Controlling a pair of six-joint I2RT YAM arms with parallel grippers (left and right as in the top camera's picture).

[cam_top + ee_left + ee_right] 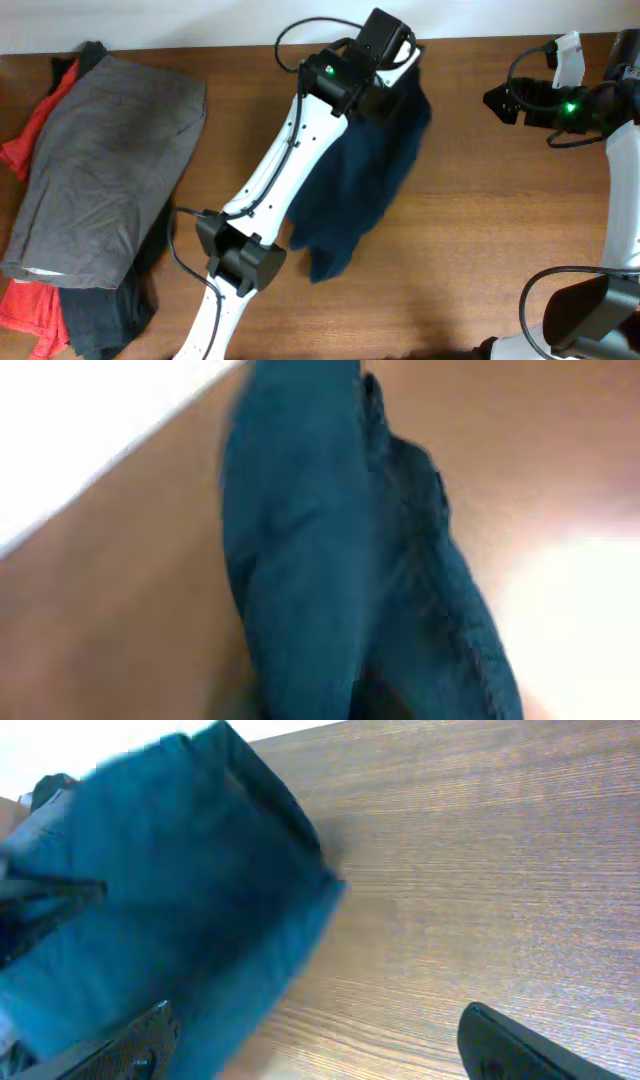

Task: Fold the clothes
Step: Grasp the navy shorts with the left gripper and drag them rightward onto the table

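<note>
The dark navy shorts (355,185) hang bunched from my left gripper (388,88) near the table's far edge, and their lower end trails onto the wood at about the table's middle. In the left wrist view the navy cloth (320,550) runs down the middle of the frame and hides the fingers, which seem shut on the cloth. My right gripper (500,100) is open and empty, to the right of the shorts and apart from them. In the right wrist view its two dark fingers (320,1050) are spread wide over bare wood, with the shorts (170,910) to their left.
A larger grey garment (100,170) lies folded at the left on a pile with a red-orange garment (25,125) and dark cloth (100,320). The table's far edge (200,45) runs along the top. The left arm (270,190) crosses the table's middle.
</note>
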